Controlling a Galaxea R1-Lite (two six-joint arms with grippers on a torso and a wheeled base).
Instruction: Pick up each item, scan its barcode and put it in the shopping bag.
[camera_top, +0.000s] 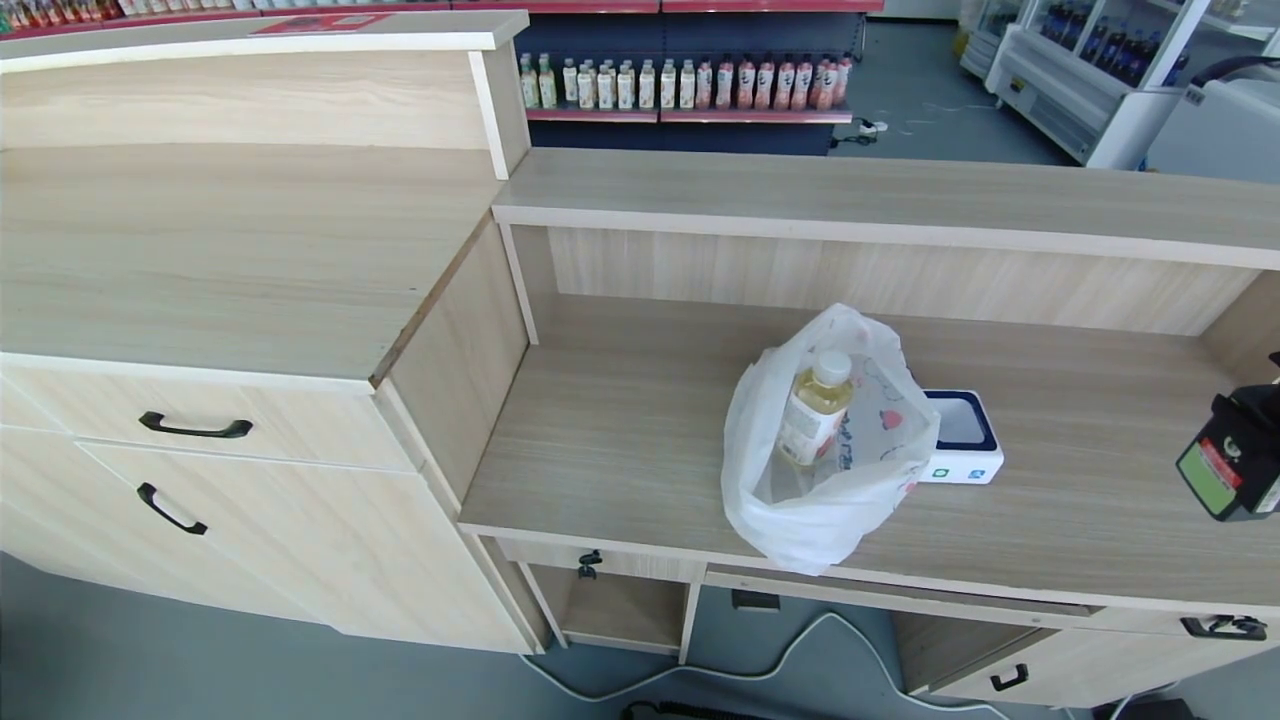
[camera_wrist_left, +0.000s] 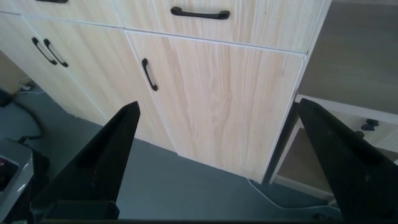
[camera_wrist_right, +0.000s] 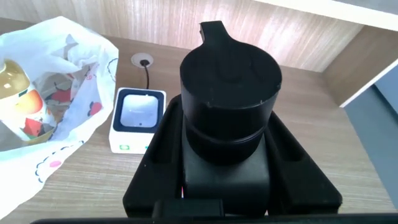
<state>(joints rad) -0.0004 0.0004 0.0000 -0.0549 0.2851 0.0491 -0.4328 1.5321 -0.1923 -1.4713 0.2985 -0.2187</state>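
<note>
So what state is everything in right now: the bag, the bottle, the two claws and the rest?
Shopping bag: mouth open, standing on the counter.
Bottle: capped, leaning inside the bag.
White scanner box: flat on the counter beside the bag.
Left gripper: open, empty.
Right gripper: shut on a black bottle.
Drawers: shut.

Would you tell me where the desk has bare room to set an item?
Left of the bag, the desk is bare up to the side panel. Right of the white box it is bare. Bag and box crowd together.
</note>
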